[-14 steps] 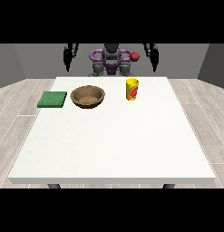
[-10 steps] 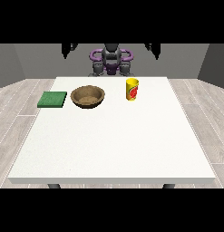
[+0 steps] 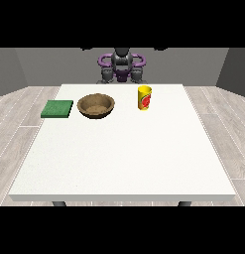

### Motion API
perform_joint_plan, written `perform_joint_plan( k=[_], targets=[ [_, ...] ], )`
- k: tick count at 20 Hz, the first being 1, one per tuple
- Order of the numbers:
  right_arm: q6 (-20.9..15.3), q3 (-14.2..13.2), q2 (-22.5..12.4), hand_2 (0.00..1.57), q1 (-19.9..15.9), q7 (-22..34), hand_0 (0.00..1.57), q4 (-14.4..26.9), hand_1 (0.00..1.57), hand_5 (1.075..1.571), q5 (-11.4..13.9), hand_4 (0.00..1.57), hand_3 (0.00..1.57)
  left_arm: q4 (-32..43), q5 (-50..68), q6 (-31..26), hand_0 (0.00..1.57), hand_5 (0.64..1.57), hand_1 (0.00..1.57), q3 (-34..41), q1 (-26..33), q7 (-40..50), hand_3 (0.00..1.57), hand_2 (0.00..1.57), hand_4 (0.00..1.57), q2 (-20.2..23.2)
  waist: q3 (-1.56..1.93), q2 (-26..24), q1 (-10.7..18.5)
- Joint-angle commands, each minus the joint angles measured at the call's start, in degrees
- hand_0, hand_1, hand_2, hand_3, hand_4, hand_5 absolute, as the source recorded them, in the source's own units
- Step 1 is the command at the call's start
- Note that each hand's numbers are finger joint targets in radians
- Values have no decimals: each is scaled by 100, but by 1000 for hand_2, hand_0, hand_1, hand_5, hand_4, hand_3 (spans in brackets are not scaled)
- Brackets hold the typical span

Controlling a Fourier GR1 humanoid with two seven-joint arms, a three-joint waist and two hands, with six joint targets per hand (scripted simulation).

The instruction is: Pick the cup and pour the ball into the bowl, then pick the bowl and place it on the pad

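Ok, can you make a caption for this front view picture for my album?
Yellow cup, brown bowl and green pad wait on the white table before the robot.

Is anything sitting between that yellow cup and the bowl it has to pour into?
No. The cup and bowl stand side by side with only bare table between them. The green pad lies on the bowl's far side, out of the way.

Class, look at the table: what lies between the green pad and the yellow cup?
In the front view, the brown bowl sits between the green pad and the yellow cup, closer to the pad.
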Motion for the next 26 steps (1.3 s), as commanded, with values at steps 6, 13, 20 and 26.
perform_joint_plan(
  k=[6,13,20,26],
  targets=[
    [-761,485,147,333,-511,239,0,-391,0,1565,296,807,529,294,256,16,0,1564,0,542,-1121,176,0,0,0,444,-2,706,-152],
    [-675,-244,82,445,-1421,-412,0,618,0,1571,590,723,687,612,-245,49,0,1547,0,-316,-641,-1419,0,0,0,-160,-2,1690,195],
    [29,-1124,-764,401,-1447,-601,0,854,0,1567,160,669,630,1428,-454,-363,0,1537,0,-84,-46,-2695,0,0,0,-64,-3,1992,95],
    [147,-1539,-870,382,-1849,-902,0,1522,0,1564,98,656,564,2297,-507,-560,0,1534,0,33,-255,-3345,0,0,0,88,-3,2038,211]
  ],
)
